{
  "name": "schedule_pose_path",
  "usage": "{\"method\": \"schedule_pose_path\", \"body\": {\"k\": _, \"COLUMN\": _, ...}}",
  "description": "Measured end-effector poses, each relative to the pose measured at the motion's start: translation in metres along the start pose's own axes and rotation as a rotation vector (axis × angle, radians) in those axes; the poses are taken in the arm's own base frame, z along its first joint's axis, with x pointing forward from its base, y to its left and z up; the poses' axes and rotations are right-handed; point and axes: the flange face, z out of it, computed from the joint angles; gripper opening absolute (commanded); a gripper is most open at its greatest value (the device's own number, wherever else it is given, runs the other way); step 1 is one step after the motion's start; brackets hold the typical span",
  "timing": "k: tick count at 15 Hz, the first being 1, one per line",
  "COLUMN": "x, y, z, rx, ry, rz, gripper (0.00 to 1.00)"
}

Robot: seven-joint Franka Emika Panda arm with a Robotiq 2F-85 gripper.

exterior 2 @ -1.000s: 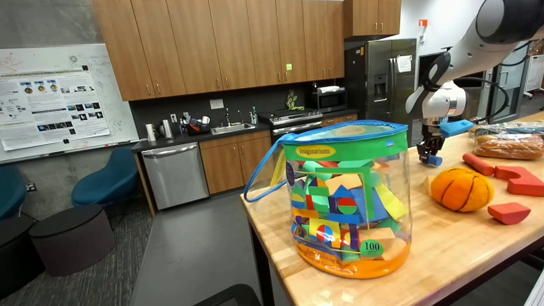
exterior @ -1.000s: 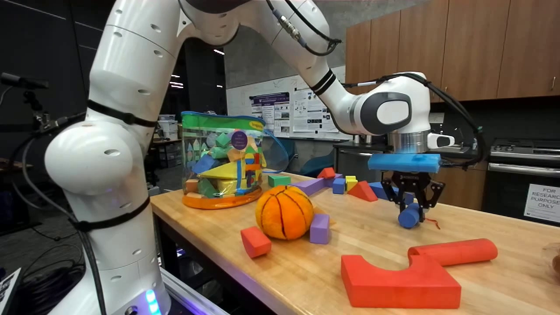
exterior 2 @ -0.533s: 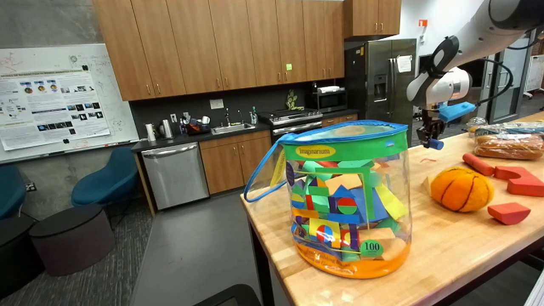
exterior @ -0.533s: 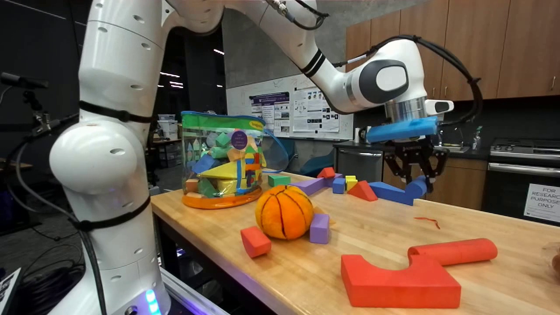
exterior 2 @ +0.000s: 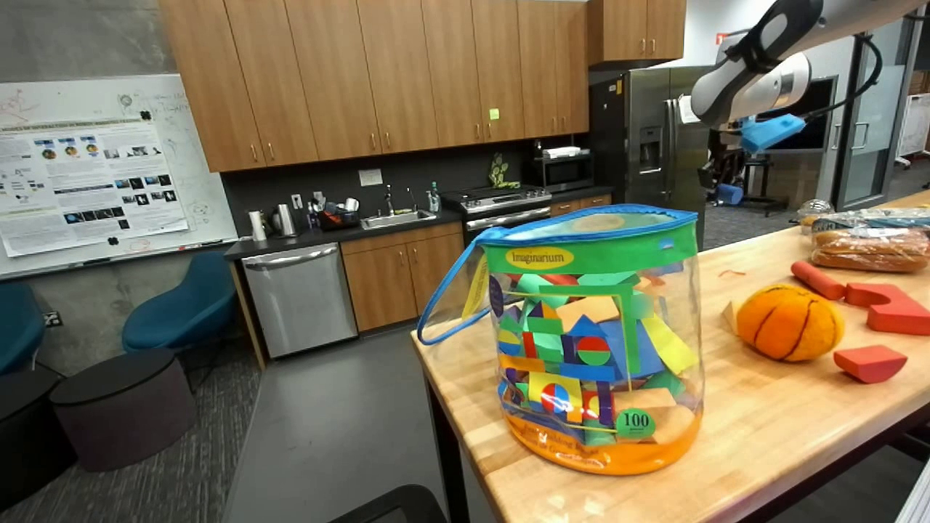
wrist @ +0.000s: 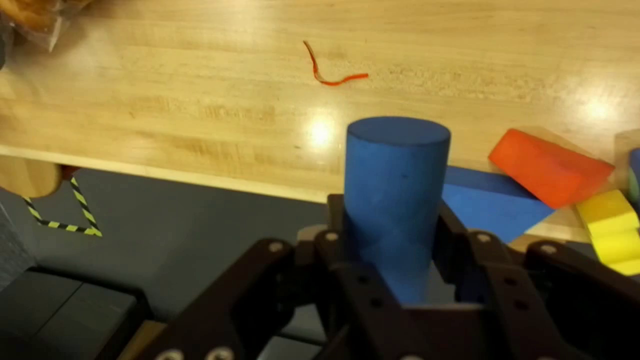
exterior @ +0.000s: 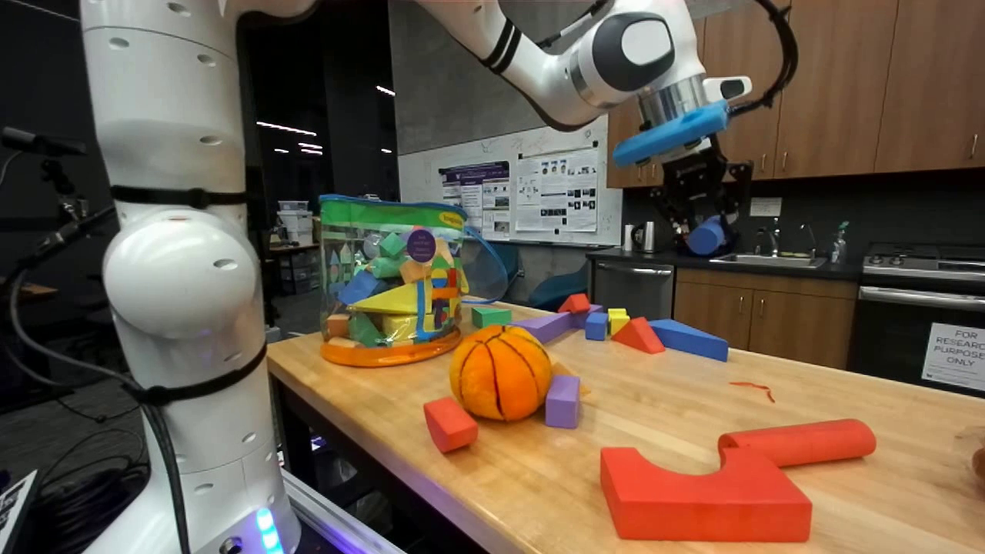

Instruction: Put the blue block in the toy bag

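I've got the blue block up in the air, a plain cylinder gripped between the jaws of my gripper, which press on it from two sides; on the wrist view one flat end shows beyond them. In both exterior views it hangs higher than the table and well apart from the toy bag. From these angles I can't tell whether it is over the wood or past the edge.

The bag stands upright near one end of the table, coloured pieces showing through its clear wall, a see-through flap with blue edging at its side. In an exterior view I see a blue wedge, a red triangular piece just beside it, then a small yellow block and a small blue cube. Nearer, the orange ball has a purple block just beside it and a red half-round piece near. A red arch and a red cylinder lie close together, a thin red string lies on the wood, and bread-like rolls in clear plastic sit on the table too
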Motion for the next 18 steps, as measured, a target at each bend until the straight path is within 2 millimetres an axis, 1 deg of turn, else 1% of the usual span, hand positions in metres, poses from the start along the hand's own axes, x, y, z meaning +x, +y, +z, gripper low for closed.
{"method": "schedule_pose_path", "body": {"k": 2, "x": 0.000, "y": -0.008, "z": -0.034, "rx": -0.004, "ry": 0.053, "rz": -0.016, "gripper": 0.16}}
{"method": "schedule_pose_path", "body": {"k": 5, "x": -0.004, "y": -0.024, "z": -0.080, "rx": -0.018, "ry": 0.122, "rz": -0.042, "gripper": 0.16}}
{"method": "schedule_pose_path", "body": {"k": 7, "x": -0.008, "y": -0.040, "z": -0.105, "rx": -0.029, "ry": 0.162, "rz": -0.071, "gripper": 0.16}}
{"method": "schedule_pose_path", "body": {"k": 9, "x": -0.012, "y": -0.062, "z": -0.127, "rx": -0.040, "ry": 0.203, "rz": -0.116, "gripper": 0.16}}
{"method": "schedule_pose_path", "body": {"k": 11, "x": -0.017, "y": -0.091, "z": -0.147, "rx": -0.055, "ry": 0.252, "rz": -0.177, "gripper": 0.16}}
{"method": "schedule_pose_path", "body": {"k": 14, "x": -0.028, "y": -0.142, "z": -0.172, "rx": -0.078, "ry": 0.334, "rz": -0.286, "gripper": 0.16}}
{"method": "schedule_pose_path", "body": {"k": 18, "x": -0.052, "y": -0.216, "z": -0.194, "rx": -0.107, "ry": 0.431, "rz": -0.443, "gripper": 0.16}}
